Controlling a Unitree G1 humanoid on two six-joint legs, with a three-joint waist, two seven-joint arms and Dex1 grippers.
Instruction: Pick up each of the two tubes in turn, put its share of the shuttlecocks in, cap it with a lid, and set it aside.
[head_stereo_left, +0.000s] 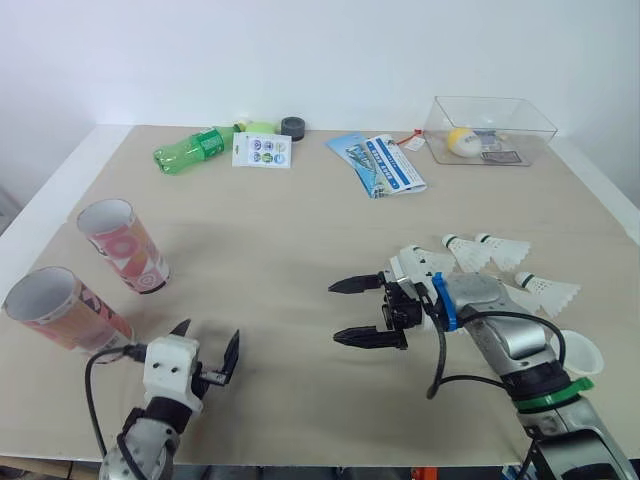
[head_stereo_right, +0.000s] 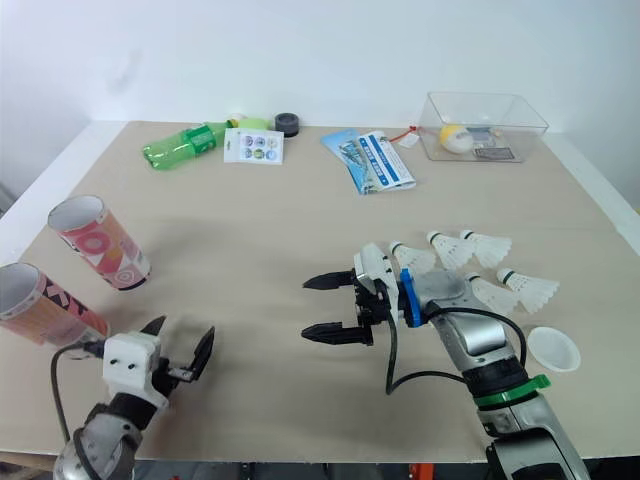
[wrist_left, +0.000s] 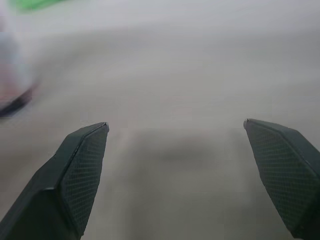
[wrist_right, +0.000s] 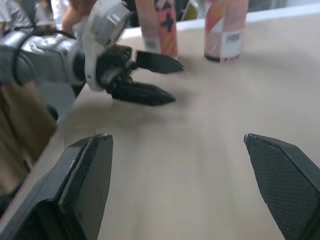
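My left gripper (head_stereo_left: 208, 340) and right gripper (head_stereo_left: 338, 312) both gape, holding nothing. At ten o'clock from my left stand two pink patterned cardboard tubes (head_stereo_left: 125, 245) on their ends; I judge a glancing touch could tip one over. At three o'clock I count five white feathered shuttlecocks (head_stereo_right: 487, 245) and one round white lid (head_stereo_right: 553, 348).
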